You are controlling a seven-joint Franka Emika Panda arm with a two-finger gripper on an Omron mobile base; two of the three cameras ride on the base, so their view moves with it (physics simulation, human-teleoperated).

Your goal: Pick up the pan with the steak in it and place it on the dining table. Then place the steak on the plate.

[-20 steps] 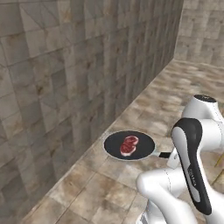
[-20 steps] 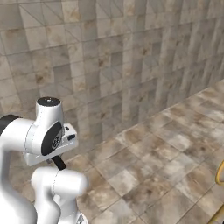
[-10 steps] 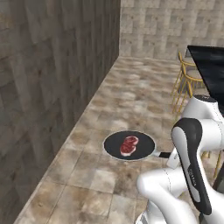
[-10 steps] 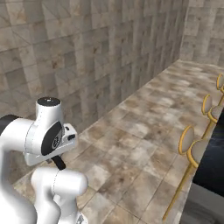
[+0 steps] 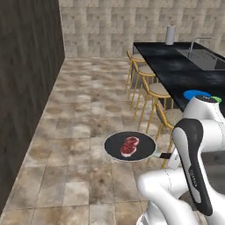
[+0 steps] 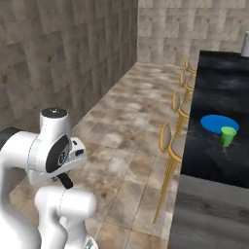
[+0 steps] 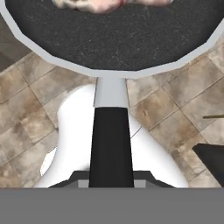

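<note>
Jaws clamped on the pan (image 5: 130, 146) handle; we should carry it level so the steak (image 5: 129, 145) stays centred until the tabletop (image 6: 221, 102).

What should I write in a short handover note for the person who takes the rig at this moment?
Gripper: shut on the pan's handle.
Pan: carried level over the floor, beside the stools, steak inside it.
Blue plate: on the dining table, a green cup at its edge.
Done: pan is picked up.
Left: set the pan on the table, then put the steak on the plate.
</note>
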